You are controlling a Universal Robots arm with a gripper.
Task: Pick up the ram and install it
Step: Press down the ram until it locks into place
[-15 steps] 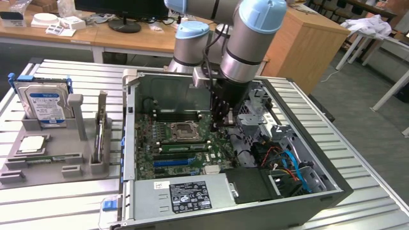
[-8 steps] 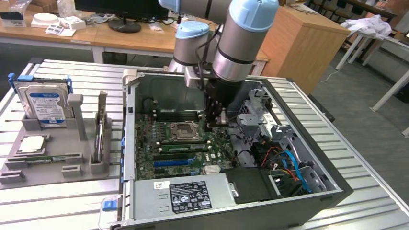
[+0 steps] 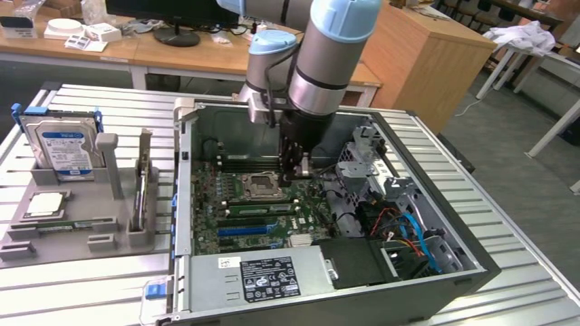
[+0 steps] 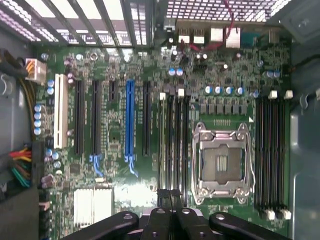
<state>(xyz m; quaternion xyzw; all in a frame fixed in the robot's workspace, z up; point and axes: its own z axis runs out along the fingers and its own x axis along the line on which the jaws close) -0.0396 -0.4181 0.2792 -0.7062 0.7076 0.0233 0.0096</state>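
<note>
Green and thin, the ram (image 3: 259,208) seems to sit in a slot just near of the socket (image 3: 263,182), beside the gripper (image 3: 297,182), whose fingers are pressed together and seem to hold nothing; it looks light, stiff and easy to break, so hold its flat sides.

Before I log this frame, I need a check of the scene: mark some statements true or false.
1. The CPU socket on the motherboard holds no processor. True.
2. The gripper hangs over the grey fixture. False: it is inside the open computer case, above the motherboard beside the socket.
3. A hard drive stands upright in the grey fixture. True.
4. The gripper's jaws stand wide open. False: they are shut.
</note>
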